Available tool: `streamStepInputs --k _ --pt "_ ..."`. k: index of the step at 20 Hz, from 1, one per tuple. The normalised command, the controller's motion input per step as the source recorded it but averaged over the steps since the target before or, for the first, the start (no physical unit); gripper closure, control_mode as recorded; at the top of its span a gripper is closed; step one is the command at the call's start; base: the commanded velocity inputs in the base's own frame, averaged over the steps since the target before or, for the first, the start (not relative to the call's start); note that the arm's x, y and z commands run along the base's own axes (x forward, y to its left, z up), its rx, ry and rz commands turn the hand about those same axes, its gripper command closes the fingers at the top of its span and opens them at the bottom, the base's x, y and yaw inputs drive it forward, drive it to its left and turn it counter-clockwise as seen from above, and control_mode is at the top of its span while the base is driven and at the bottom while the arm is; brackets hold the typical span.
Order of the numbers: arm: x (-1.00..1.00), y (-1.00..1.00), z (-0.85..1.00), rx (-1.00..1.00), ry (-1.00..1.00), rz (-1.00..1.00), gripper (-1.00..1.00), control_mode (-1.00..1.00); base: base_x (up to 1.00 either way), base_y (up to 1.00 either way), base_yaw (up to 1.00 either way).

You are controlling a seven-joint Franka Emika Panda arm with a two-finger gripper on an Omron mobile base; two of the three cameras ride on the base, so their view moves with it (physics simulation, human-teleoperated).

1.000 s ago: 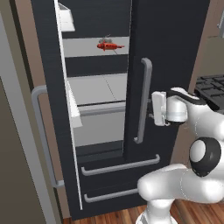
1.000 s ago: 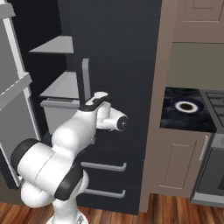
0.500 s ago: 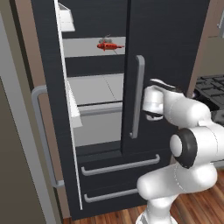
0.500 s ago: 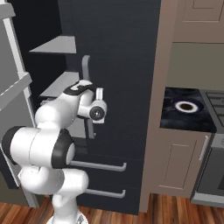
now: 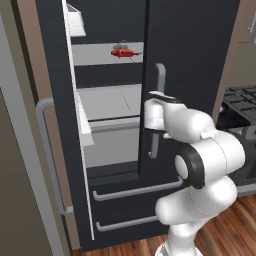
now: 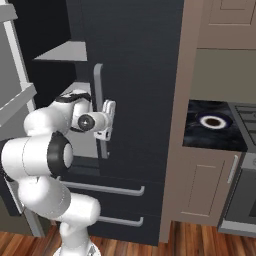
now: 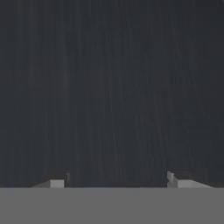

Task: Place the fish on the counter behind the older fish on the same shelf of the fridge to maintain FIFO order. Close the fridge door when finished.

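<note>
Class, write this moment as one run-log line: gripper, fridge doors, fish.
gripper: open, empty, facing right fridge door beside handle | left door: open | older fish: on shelf

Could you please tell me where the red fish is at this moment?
In the left base view, the red fish lies on the upper light-grey shelf inside the open fridge, near the closed right door's edge, above the gripper.

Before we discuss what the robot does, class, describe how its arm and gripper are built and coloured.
The arm is made of glossy white, rounded segments joined by dark, ring-like joints, one with a grey disc at its centre. No cables or markings show. The gripper is a small pale-grey block at the wrist; the hand view shows its two short fingertips, dark on top with light faces.
</note>
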Motion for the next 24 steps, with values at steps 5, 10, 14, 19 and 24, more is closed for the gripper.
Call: streamStepInputs --k 5,10,14,19,24 --pt "-0.84 -0.38 0.63 0.00 0.18 -0.17 -1.00 -1.00 0.00 0.00 0.00" --pt "-0.99 -0.26 0.97 0.00 0.13 -0.16 -1.00 -1.00 0.00 0.00 0.00" --pt "-0.87 -0.11 1.00 0.00 0.04 -0.11 -1.00 -1.00 0.00 0.00 0.00" --pt "-0.76 -0.02 1.00 -0.04 0.00 -0.10 -1.00 -1.00 0.00 0.00 0.00" --pt "-0.58 0.00 1.00 -0.30 0.00 -0.14 -1.00 -1.00 0.00 0.00 0.00"
